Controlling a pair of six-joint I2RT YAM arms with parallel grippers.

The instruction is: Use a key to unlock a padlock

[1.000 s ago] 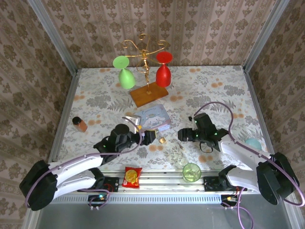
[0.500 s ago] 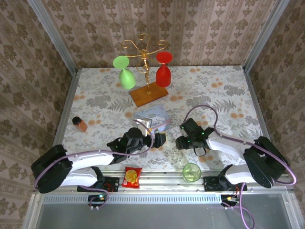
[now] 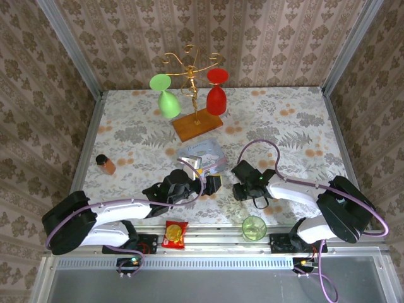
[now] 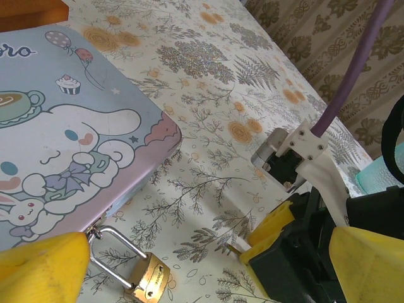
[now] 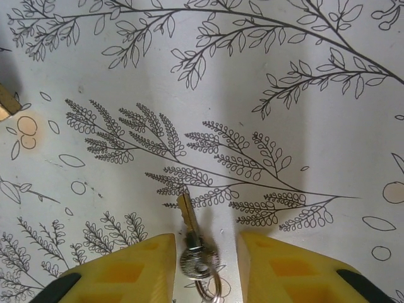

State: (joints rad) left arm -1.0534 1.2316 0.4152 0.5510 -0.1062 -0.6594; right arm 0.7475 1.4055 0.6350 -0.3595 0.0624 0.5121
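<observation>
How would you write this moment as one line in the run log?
left gripper: open, padlock between fingers | right gripper: open, key between fingers | both on table, ungrasped

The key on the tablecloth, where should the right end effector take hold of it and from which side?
Take the round head, not the blade. The key lies flat, blade pointing away from the right end effector, whose open fingers straddle the head. Probably come straight down and pinch the head's edges, leaving the blade free for the padlock.

two goblets [image 3: 166, 101] [image 3: 216, 96], one gold stand [image 3: 197, 125], one tin [image 4: 63, 139], one padlock [image 4: 150, 282], one key [image 5: 197, 257], two cups [image 3: 254, 228], one bottle [image 3: 105, 165], one snack packet [image 3: 175, 234]
</observation>
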